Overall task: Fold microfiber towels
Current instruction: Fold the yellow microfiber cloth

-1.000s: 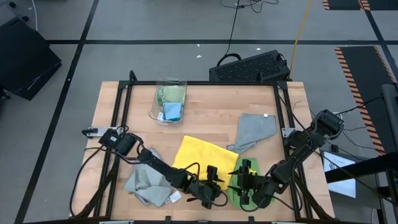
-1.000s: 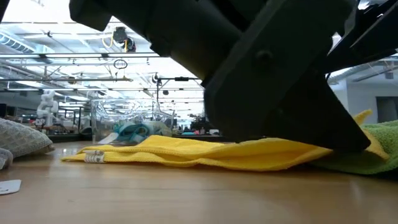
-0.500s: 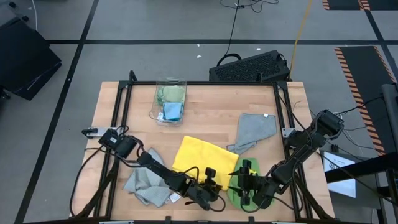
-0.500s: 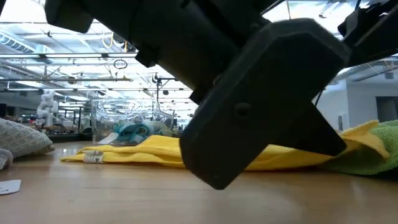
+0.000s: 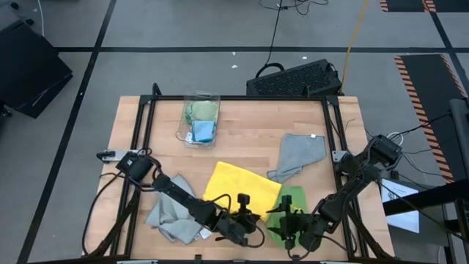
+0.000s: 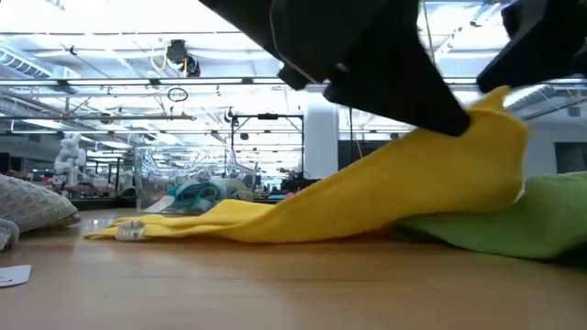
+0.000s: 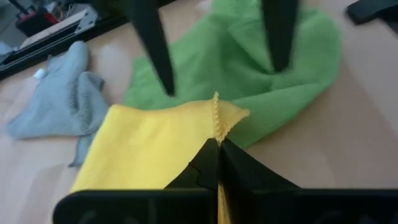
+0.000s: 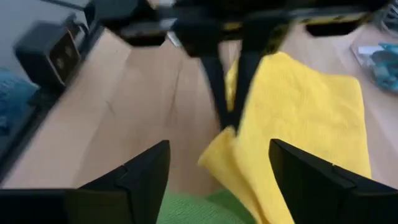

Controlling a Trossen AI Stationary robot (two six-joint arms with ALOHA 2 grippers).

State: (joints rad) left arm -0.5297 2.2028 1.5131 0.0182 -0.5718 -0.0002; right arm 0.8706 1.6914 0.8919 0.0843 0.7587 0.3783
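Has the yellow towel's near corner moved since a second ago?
Yes. The left gripper, shut on the yellow towel, has raised that corner off the table in the low view; before, it lay flat beside the green towel.

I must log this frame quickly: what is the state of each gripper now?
Left gripper: shut on the yellow towel, corner lifted.
Right gripper: open, holding nothing, over the green towel.
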